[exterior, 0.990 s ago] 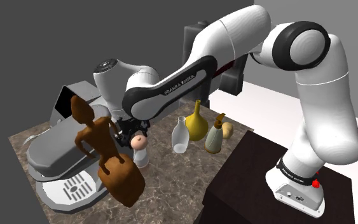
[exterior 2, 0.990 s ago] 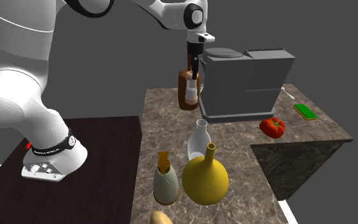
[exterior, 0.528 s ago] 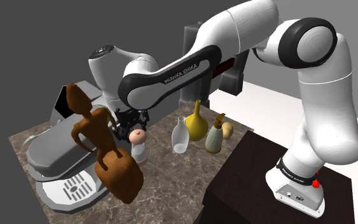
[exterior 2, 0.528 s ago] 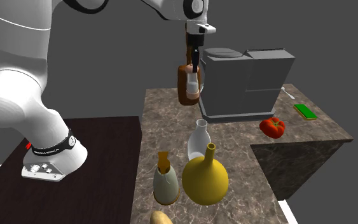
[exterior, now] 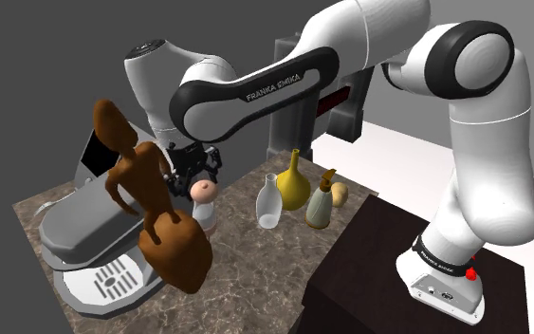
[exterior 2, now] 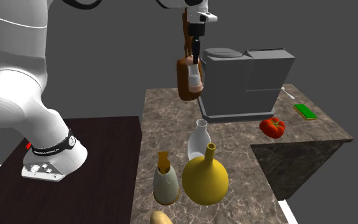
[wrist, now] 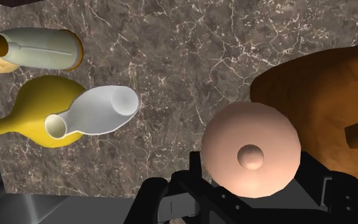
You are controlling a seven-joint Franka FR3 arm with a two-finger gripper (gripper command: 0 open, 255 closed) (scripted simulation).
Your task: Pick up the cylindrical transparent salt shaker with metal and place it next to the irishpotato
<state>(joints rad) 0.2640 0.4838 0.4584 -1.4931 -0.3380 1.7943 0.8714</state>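
The gripper (exterior 2: 196,62) clasps the shaker (exterior 2: 195,81) between its fingers and holds it higher above the counter (exterior 2: 234,146) than a second ago. The brown figure (exterior 2: 184,79) beside it has risen too. The potato (exterior: 340,194) lies well apart.

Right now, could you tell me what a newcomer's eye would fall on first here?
The big brown figure at the shoulder view's lower left, close beside the gripper, which clasps the pink-capped salt shaker. Next, the yellow vase low in the second exterior view.
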